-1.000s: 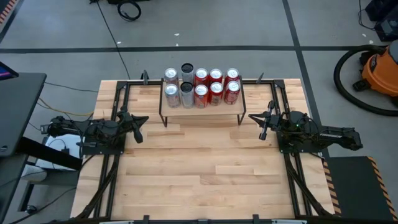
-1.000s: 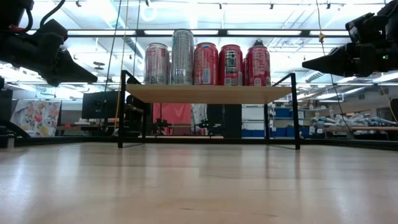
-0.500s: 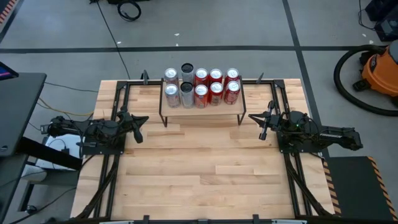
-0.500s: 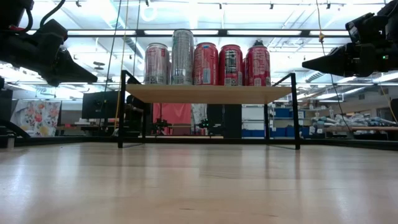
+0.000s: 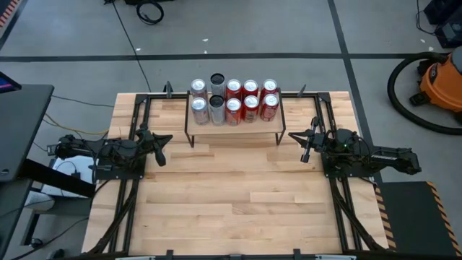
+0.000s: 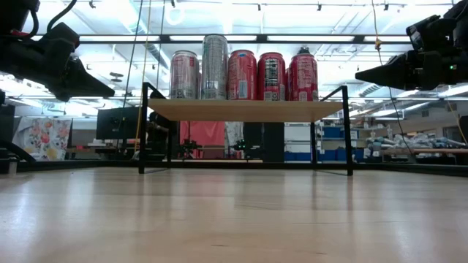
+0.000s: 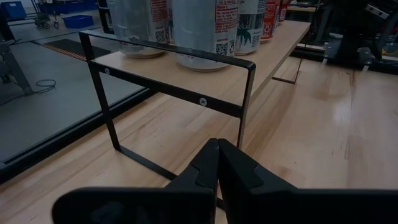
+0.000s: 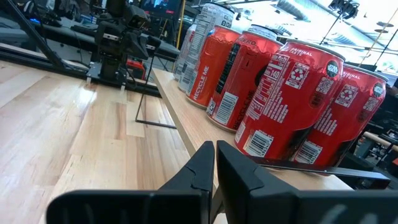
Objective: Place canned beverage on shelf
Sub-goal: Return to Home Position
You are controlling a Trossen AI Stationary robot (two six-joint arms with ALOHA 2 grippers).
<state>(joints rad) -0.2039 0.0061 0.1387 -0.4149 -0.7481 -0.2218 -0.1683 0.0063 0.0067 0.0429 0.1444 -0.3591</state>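
Observation:
The shelf [image 5: 232, 126], a light-wood board on thin black legs, stands at the table's far middle. Several cans stand upright on it: silver ones [image 5: 199, 110] on its left part, red ones [image 5: 251, 107] on its right; they also show in the low view [image 6: 241, 74]. My left gripper [image 5: 162, 148] is shut and empty, near the shelf's left end; the left wrist view [image 7: 217, 148] shows its fingers together. My right gripper [image 5: 304, 146] is shut and empty, off the shelf's right end [image 8: 214, 149].
Black metal rails [image 5: 137, 115] run along the table's left and right sides. The wooden tabletop [image 5: 231, 195] stretches in front of the shelf. An orange vacuum [image 5: 440, 79] stands on the floor beyond the table's right edge.

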